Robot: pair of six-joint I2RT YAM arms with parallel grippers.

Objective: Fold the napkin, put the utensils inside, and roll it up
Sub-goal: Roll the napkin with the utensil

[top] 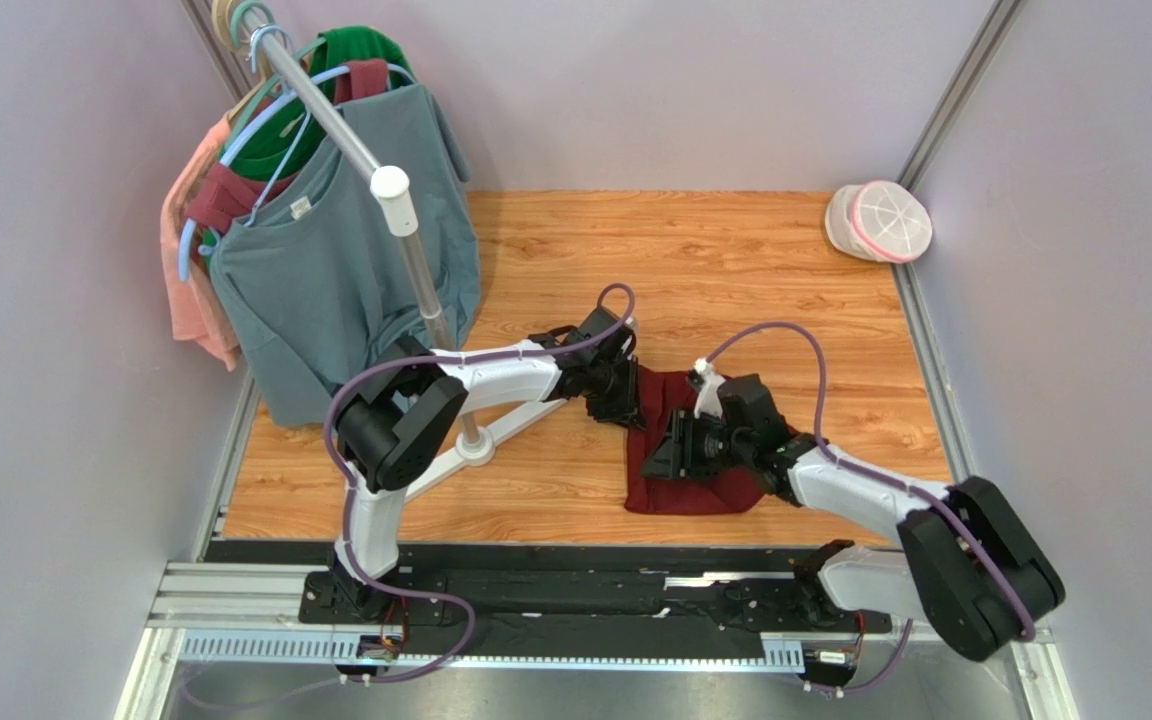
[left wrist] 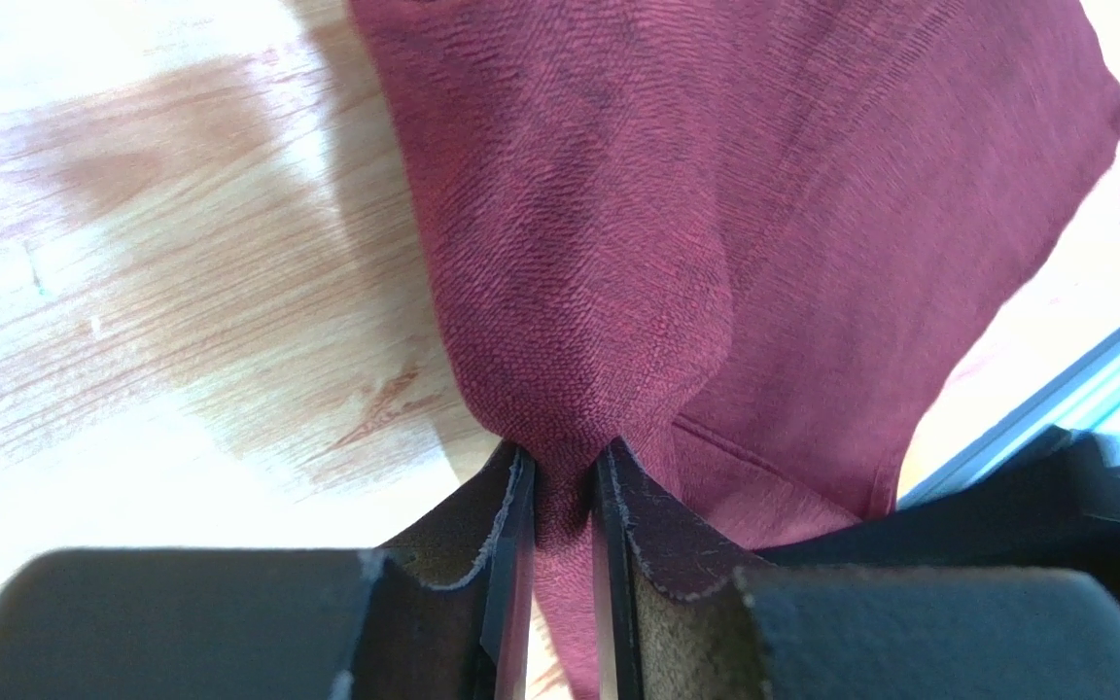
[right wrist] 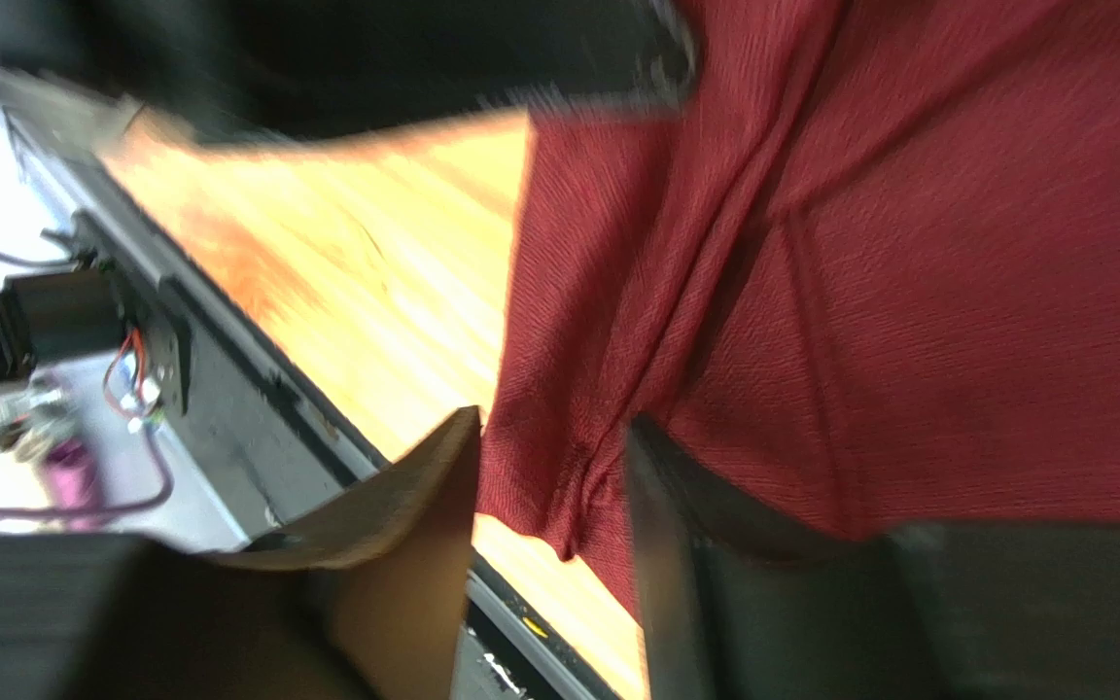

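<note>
Left arm reaches rightward, left end effector [left wrist: 563, 489] pinching the soft dark-red cloth napkin [left wrist: 698, 204]; right end effector [right wrist: 551, 503] parted astride its edge; wooden worktop [top: 778, 255] extends far.

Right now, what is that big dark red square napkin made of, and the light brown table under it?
The dark red square cloth napkin looks like soft woven fabric, matte: fine threads show close up and it bunches into folds. The light brown table top looks like wood or wood-look laminate, smooth and slightly shiny, with grain lines.
</note>
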